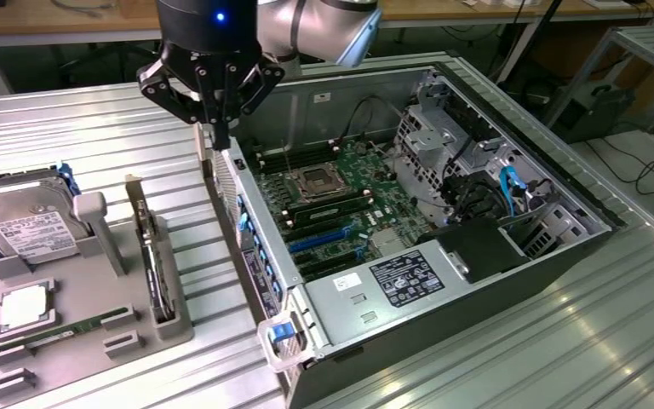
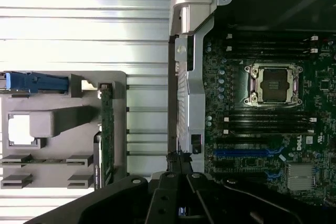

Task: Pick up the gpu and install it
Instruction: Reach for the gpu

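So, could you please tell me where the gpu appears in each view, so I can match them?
Exterior view: the gpu stands on edge in the grey holder, at the exterior view's left, beside the computer case.
Wrist view: the gpu is a green edge-on strip in that holder's slot nearest the case.
Shared landmark: the CPU socket on the motherboard.

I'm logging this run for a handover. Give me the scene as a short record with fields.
gripper: shut, holding nothing, above the computer case wall that faces the holder
gpu: upright on edge in the grey holder, apart from the gripper
hard drive: in the same holder
case: open, motherboard exposed
progress: gpu not yet picked up
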### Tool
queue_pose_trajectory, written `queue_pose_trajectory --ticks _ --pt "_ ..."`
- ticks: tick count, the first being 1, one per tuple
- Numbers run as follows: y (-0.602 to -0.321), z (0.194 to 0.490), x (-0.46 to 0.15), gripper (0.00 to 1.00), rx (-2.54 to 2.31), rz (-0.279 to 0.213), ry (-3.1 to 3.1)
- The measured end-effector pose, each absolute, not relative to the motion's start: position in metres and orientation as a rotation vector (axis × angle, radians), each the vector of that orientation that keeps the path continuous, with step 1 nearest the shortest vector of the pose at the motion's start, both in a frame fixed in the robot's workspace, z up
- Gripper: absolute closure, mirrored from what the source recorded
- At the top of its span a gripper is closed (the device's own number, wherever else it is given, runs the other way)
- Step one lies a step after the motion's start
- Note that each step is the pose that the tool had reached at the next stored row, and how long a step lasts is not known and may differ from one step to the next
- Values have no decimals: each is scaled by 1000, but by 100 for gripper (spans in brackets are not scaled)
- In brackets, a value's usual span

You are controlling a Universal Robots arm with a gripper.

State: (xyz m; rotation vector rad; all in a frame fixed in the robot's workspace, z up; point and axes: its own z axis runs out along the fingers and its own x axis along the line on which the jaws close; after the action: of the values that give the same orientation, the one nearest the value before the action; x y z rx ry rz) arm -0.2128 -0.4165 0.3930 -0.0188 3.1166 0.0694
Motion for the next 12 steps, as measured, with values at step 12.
queue_pose_trajectory --ticks 12 --pt "-421 393 -237 89 -59 70 3117"
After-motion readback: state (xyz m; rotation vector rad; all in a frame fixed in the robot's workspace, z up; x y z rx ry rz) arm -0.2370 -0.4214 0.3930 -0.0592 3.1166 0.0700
